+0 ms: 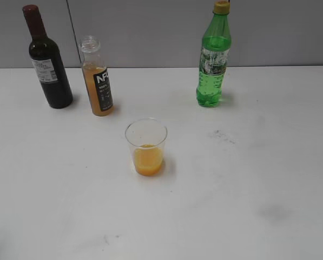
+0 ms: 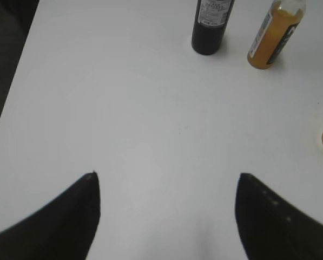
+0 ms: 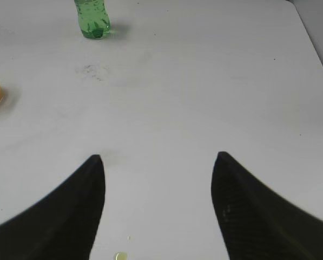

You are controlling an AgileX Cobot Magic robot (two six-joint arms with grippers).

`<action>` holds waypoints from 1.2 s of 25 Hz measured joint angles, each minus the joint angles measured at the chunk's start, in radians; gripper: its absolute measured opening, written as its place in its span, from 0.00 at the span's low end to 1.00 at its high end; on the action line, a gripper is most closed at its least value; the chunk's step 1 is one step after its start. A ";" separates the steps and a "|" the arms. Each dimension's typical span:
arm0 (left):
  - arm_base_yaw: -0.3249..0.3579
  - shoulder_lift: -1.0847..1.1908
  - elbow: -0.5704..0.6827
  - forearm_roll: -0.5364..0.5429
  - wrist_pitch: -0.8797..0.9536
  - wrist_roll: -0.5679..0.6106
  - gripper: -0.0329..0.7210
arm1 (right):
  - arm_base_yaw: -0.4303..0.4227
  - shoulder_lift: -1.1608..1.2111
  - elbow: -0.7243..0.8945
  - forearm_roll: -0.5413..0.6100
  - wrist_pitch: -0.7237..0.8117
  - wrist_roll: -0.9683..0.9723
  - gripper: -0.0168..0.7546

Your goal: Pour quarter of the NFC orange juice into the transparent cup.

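left gripper (image 2: pixel 166 179) jaws wide, empty | NFC orange juice (image 2: pixel 273 33) upright, uncapped, far ahead-right of it | transparent cup (image 1: pixel 146 147) part-filled, at its right | right gripper (image 3: pixel 157 160) jaws wide, empty, cup far left

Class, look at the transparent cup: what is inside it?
The transparent cup holds orange juice in roughly its lower third; above that it looks empty. Nothing covers its open top.
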 joint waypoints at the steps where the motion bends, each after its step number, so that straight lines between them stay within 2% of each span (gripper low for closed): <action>1: 0.000 -0.043 0.020 -0.004 -0.007 0.000 0.83 | 0.000 0.000 0.000 0.000 0.000 0.000 0.64; 8: -0.013 -0.314 0.222 -0.051 -0.096 0.000 0.83 | 0.000 0.000 0.000 0.000 0.001 -0.001 0.64; 13: -0.073 -0.467 0.326 -0.054 -0.125 0.007 0.83 | 0.000 0.000 0.000 0.000 0.000 -0.001 0.64; 17: -0.100 -0.565 0.359 -0.042 -0.123 0.034 0.83 | 0.000 0.000 0.000 0.000 0.000 0.000 0.64; 23: -0.100 -0.670 0.411 -0.039 -0.099 0.038 0.83 | 0.000 0.000 0.000 0.000 0.001 0.000 0.64; 30: -0.100 -0.698 0.479 -0.046 -0.097 0.038 0.83 | 0.000 0.000 0.000 -0.001 0.001 -0.001 0.64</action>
